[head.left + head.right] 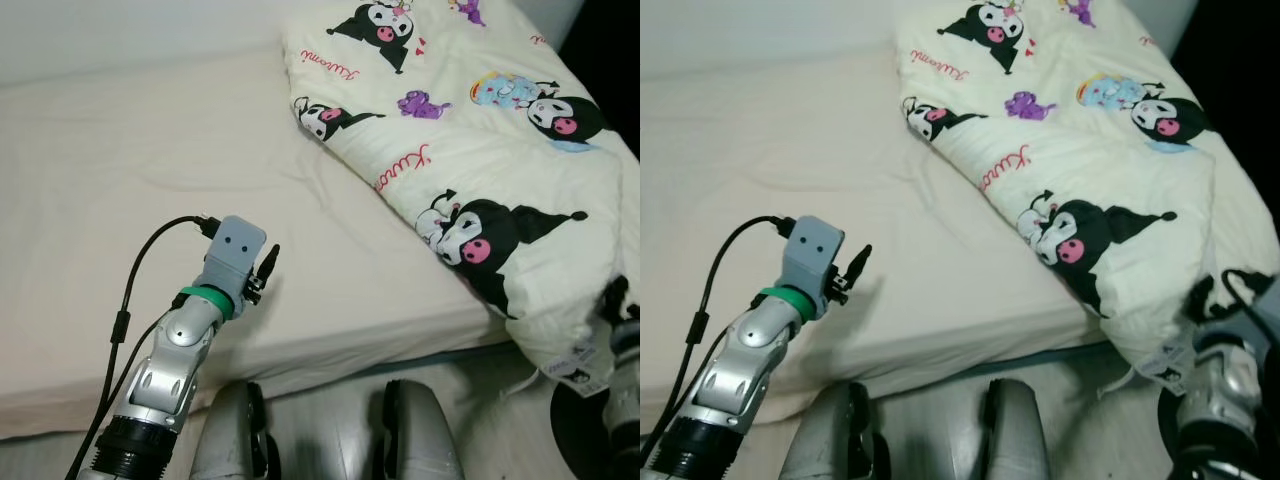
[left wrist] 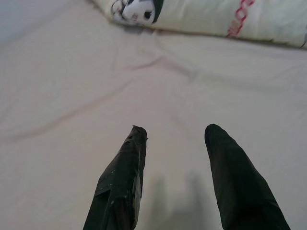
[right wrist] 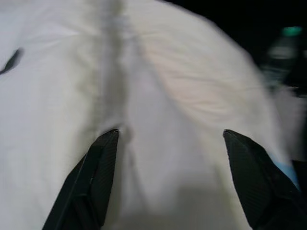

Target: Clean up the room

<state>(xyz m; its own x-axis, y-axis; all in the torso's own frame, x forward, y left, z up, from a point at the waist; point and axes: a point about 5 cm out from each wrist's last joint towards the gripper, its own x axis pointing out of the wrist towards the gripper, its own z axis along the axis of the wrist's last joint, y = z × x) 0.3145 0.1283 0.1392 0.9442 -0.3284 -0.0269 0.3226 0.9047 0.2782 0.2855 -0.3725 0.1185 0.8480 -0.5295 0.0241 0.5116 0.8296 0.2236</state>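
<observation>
Cream quilted comforter printed with black-and-white cartoon characters [image 1: 470, 150] lies bunched across the upper right of the head views, one corner spilling over the near edge of the bed toward the floor at lower right. The pale beige fitted bed sheet [image 1: 130, 170] is bare across the left and centre of the frame.

Bed-making looks to be the step in hand. The right gripper [image 3: 165, 143] sits at the lower right of the frame, against the hanging corner of the comforter, its two black fingers spread wide with the fabric between them but not yet pinched. The left gripper [image 2: 175, 143] hovers over the bare sheet at lower left, its fingers [image 2: 122, 177] also parted and holding nothing.

By my reading, the next move calls for the right fingers to close on a firm fold of the corner, then draw it leftward across the mattress; soft cloth can slip from a shallow bite.

The right wrist view shows the fabric crease running between the fingertips, a detail the head views lose behind the arm. The left wrist view shows the comforter's far edge [image 2: 216, 21] lying well apart from that gripper. The head views alone give the bed's near edge and the robot's grey legs [image 1: 330, 440] standing just beside it.
</observation>
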